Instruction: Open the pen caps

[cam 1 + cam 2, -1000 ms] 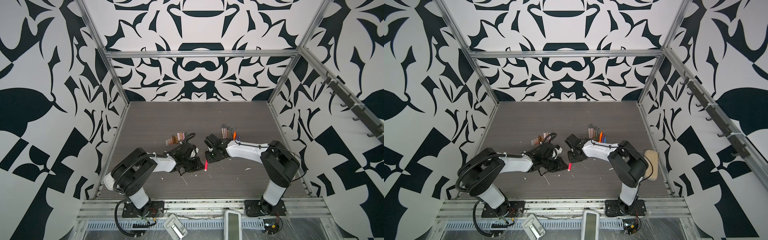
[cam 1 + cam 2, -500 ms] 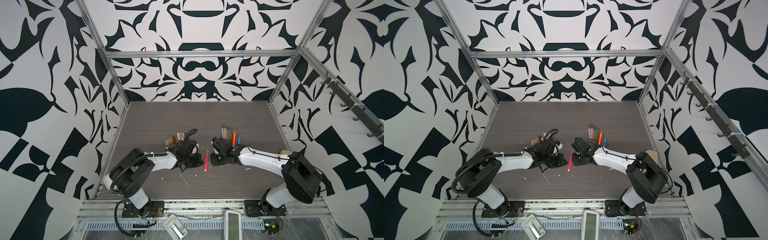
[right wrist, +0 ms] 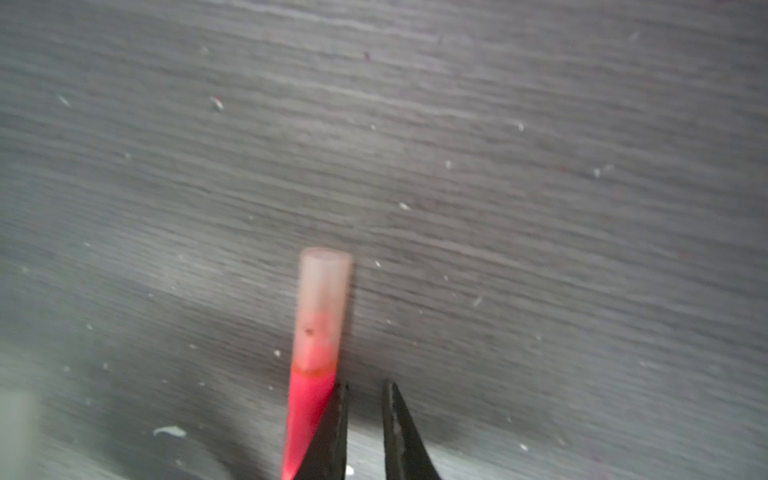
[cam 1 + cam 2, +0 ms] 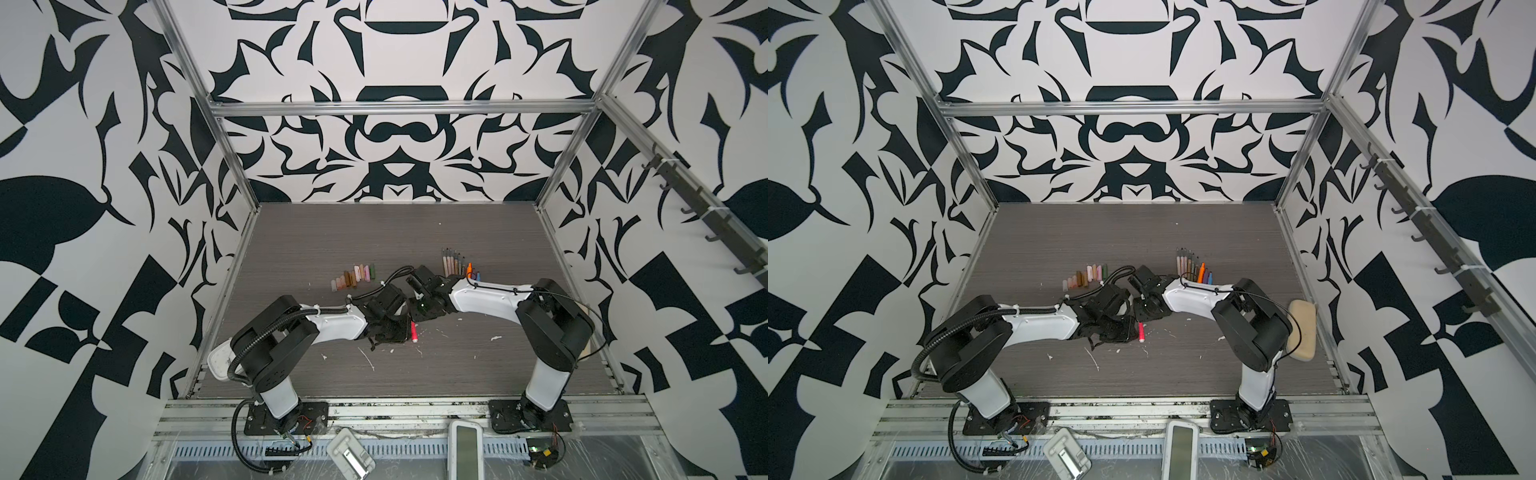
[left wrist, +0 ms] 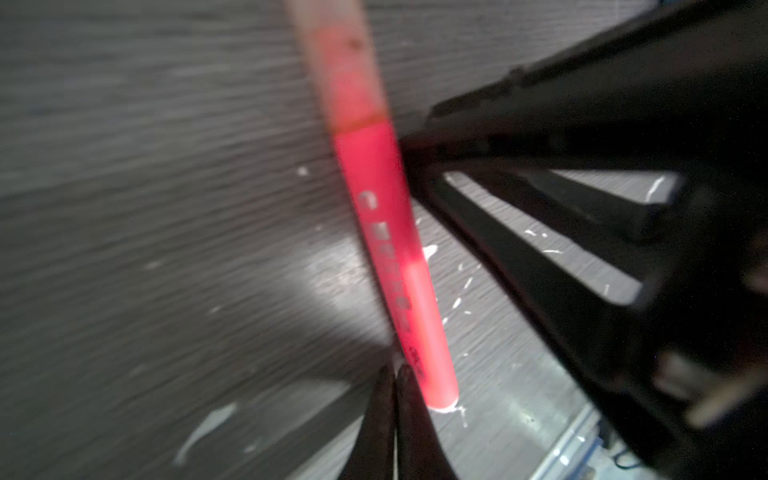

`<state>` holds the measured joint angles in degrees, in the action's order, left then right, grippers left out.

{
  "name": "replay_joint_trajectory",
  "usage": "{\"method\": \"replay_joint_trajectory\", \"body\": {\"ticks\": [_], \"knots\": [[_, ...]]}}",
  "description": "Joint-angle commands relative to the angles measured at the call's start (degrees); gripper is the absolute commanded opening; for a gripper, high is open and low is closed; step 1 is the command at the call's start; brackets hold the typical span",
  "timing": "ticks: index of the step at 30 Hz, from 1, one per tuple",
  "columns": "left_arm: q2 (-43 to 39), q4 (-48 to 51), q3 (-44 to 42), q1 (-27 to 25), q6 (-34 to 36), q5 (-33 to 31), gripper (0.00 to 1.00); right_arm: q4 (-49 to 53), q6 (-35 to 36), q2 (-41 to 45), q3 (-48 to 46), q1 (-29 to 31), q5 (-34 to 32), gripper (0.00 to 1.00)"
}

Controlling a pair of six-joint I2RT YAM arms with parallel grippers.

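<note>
A pink pen (image 4: 413, 332) (image 4: 1141, 333) lies on the grey table with its translucent peach cap (image 3: 322, 303) (image 5: 336, 62) on it. In the left wrist view my left gripper (image 5: 395, 372) is shut and empty, its tips beside the pen's bare end. My right gripper (image 3: 365, 386) stands slightly open with nothing between its fingers, and one finger (image 3: 332, 415) sits against the barrel just below the cap. In both top views the two grippers meet over the pen's far end. A row of loose pen caps (image 4: 353, 276) (image 4: 1086, 277) lies behind the left arm. Uncapped pens (image 4: 457, 264) (image 4: 1192, 268) lie behind the right arm.
White scraps (image 4: 368, 359) litter the table in front of the grippers. A tan sponge-like pad (image 4: 1302, 328) leans at the right wall behind the right arm. The two rows lie close behind the wrists. The aluminium frame rail (image 4: 374, 405) bounds the front edge.
Half a second ago the pink pen lay in full view between the grippers. Both have since closed in over its far end, and the right elbow has swung inward.
</note>
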<state>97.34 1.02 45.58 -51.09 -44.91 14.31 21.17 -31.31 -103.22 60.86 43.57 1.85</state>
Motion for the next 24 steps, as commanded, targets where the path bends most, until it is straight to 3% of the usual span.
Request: {"method": "replay_joint_trajectory", "body": {"ticks": [1,7,15,19,24], "knots": [[1.8,-2.6,-0.9,-0.2,-1.3,2.6,0.09,-1.3,-0.5,0.0,0.2,-0.3,2.6,0.19],[-0.7,1.3,-0.6,-0.2,0.5,-0.4,0.09,1.1,0.3,4.7,-2.0,-1.3,-0.3,0.19],[-13.3,9.8,-1.8,0.1,6.1,-10.6,0.13,1.7,-0.1,16.7,-9.4,-1.4,0.6,0.20],[-19.4,9.0,-4.3,1.6,7.3,-14.3,0.15,2.3,-3.6,20.0,-11.8,2.7,-3.1,0.20],[-30.6,3.5,-10.9,5.3,4.4,-16.2,0.21,2.4,-6.8,17.1,-10.3,8.8,-6.0,0.23]]}}
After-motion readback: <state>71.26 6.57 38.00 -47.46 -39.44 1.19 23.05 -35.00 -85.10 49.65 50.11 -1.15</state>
